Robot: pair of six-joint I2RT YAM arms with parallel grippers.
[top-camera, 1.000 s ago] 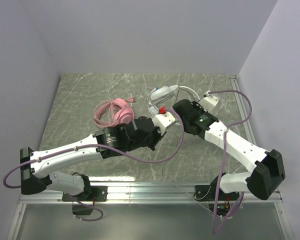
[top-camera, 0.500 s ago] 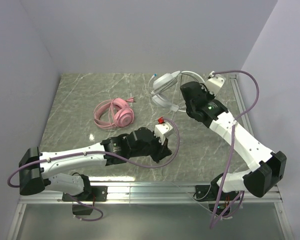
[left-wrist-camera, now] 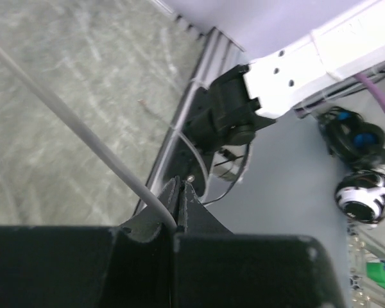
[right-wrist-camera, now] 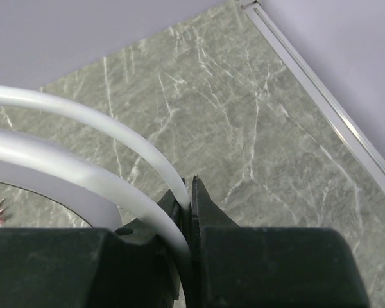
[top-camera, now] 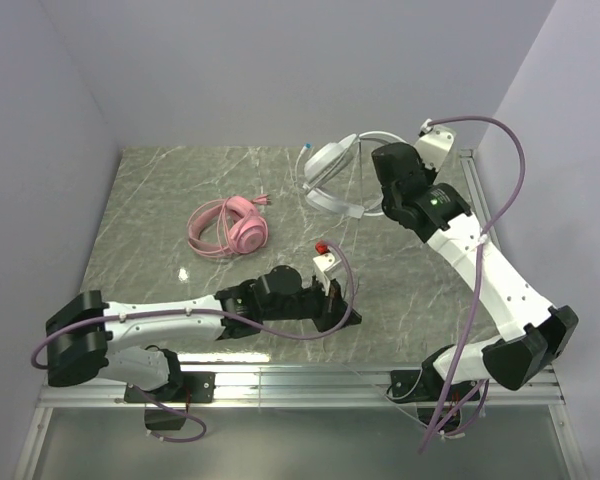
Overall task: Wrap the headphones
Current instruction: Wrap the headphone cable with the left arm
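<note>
white headphones (top-camera: 330,172): raised over the desk's (top-camera: 160,190) far right corner; light, with a stiff headband (right-wrist-camera: 64,168).
cable (left-wrist-camera: 83,136): thin, limp, likely slippery.
right end effector (right-wrist-camera: 191,192): clamped on the headband.
left end effector (left-wrist-camera: 178,192): pinched tight on the cable, by the near edge.

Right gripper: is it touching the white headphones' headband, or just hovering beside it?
Touching. The right wrist view shows the right gripper shut on the white headphones, with the thin arc of the headband pinched between its jaws.

Right arm (top-camera: 485,270) outstretched, both jaws clamped.
</note>
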